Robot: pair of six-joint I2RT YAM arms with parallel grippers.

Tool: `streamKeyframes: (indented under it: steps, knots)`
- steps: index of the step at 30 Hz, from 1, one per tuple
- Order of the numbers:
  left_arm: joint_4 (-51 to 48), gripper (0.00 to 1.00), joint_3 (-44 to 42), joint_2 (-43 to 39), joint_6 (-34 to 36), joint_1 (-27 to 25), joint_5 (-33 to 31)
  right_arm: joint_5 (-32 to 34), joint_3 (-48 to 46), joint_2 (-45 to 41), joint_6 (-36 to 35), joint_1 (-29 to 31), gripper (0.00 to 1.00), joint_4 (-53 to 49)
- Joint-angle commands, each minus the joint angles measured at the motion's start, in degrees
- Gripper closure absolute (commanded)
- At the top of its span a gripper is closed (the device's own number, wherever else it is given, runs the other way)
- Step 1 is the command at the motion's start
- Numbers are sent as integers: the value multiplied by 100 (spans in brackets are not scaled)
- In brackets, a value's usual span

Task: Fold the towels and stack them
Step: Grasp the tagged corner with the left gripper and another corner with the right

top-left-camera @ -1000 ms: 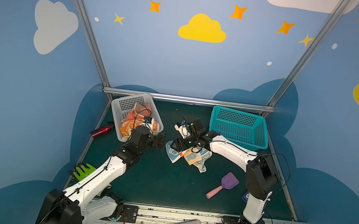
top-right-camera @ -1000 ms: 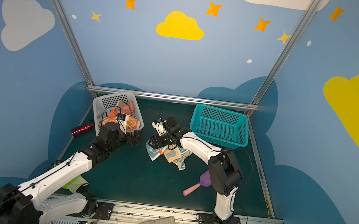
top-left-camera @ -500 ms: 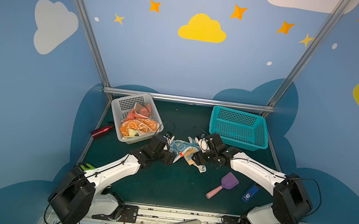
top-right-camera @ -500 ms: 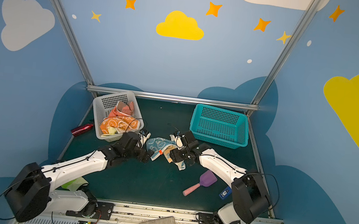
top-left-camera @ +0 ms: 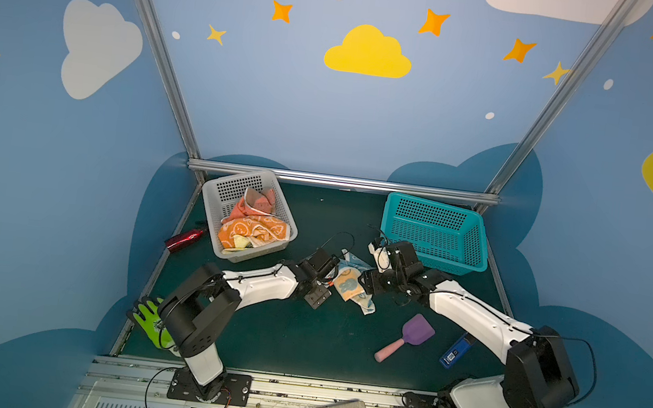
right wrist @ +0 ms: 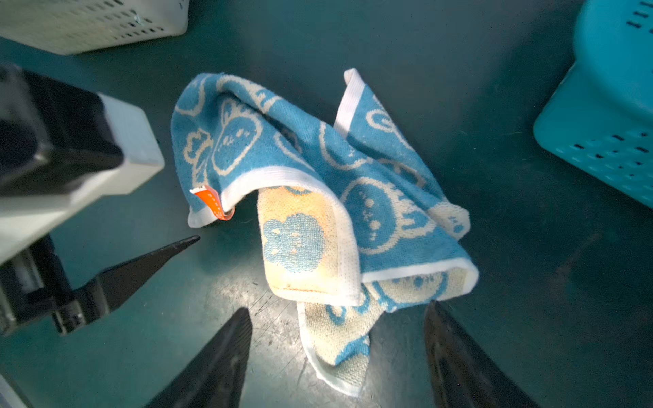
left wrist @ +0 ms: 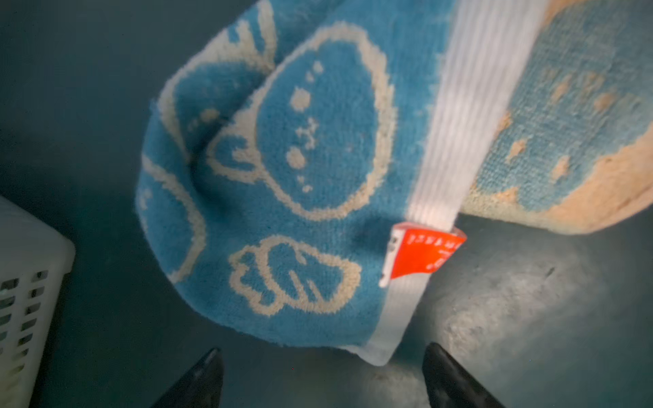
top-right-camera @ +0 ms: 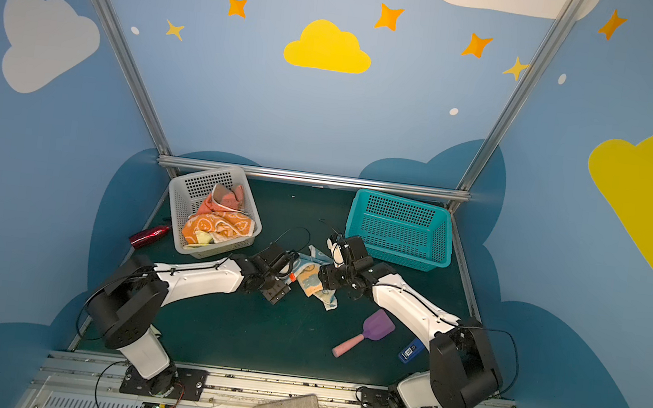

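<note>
A blue towel (top-left-camera: 351, 287) with white cartoon rabbits lies crumpled on the dark green table, between my two grippers in both top views (top-right-camera: 312, 281). My left gripper (left wrist: 323, 349) is open at its left edge, and the white-hemmed corner with the orange tag (left wrist: 422, 252) sits just ahead of the fingertips. My right gripper (right wrist: 338, 307) is open too, with a loose pale corner of the towel (right wrist: 335, 339) lying between its fingers. More towels, an orange one (top-left-camera: 253, 228) and a salmon one (top-left-camera: 262, 202), lie heaped in the white basket (top-left-camera: 230, 190).
An empty teal basket (top-left-camera: 434, 234) stands at the back right. A red bottle (top-left-camera: 185, 239) lies left of the white basket, with a lime-green glove (top-left-camera: 148, 318) near the left arm's base. A purple scoop (top-left-camera: 410, 336) and a small blue object (top-left-camera: 454, 351) lie front right.
The left gripper left the white basket and came down to the towel's left edge. The right gripper moved from over the towel to its right side.
</note>
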Motion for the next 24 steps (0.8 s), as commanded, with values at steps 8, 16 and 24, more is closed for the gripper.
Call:
streamKeyframes:
  steps: [8,16,24]
  knots:
    - [-716,22,385,506,107,-82,-171,-109,-265,-188,119,-159,29,233]
    - [-1091,46,733,978,185,-124,13,-133,-349,-286,118,-238,31,304]
    - [-1809,67,1204,1505,226,-7,793,-203,-603,-641,58,-299,31,477]
